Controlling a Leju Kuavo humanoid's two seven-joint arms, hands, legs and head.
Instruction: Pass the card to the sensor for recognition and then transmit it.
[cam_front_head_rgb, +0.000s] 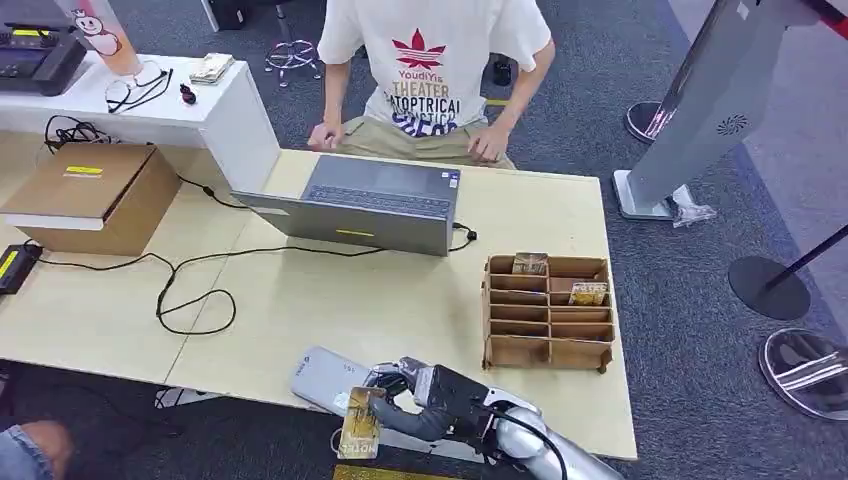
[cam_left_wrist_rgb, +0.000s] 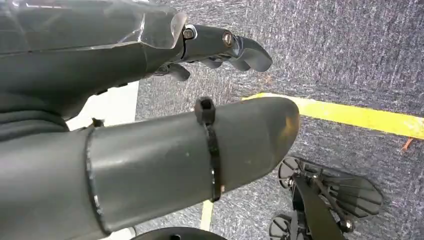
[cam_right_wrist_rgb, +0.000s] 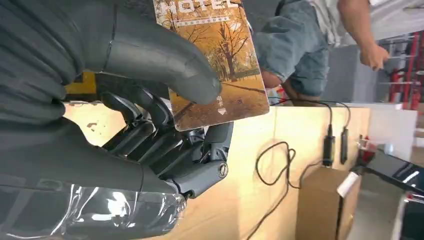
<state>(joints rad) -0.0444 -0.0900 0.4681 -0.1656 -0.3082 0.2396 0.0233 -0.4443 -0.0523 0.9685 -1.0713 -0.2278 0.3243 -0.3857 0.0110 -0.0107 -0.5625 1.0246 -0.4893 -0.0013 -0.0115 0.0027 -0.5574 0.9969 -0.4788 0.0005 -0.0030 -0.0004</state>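
Right hand (cam_front_head_rgb: 425, 395), head view: I see it at the near table edge, pinching the card (cam_front_head_rgb: 360, 421) just beside the grey sensor (cam_front_head_rgb: 325, 379).
Table (cam_front_head_rgb: 330, 300), head view: laptop (cam_front_head_rgb: 365, 205) at the far side, wooden rack (cam_front_head_rgb: 548, 312) to the right with cards in two slots, cardboard box (cam_front_head_rgb: 90, 195) and black cable (cam_front_head_rgb: 195, 290) to the left.
Person (cam_front_head_rgb: 435, 70), head view: seated behind the laptop, hands on knees.
Left hand (cam_left_wrist_rgb: 150, 150), left wrist view: I read it as released, holding nothing, fingers loosely bent over grey carpet with a yellow line (cam_left_wrist_rgb: 360, 116).
Card (cam_right_wrist_rgb: 212, 60), right wrist view: autumn-tree print, clamped between thumb (cam_right_wrist_rgb: 155, 62) and fingers (cam_right_wrist_rgb: 150, 135), above the table.
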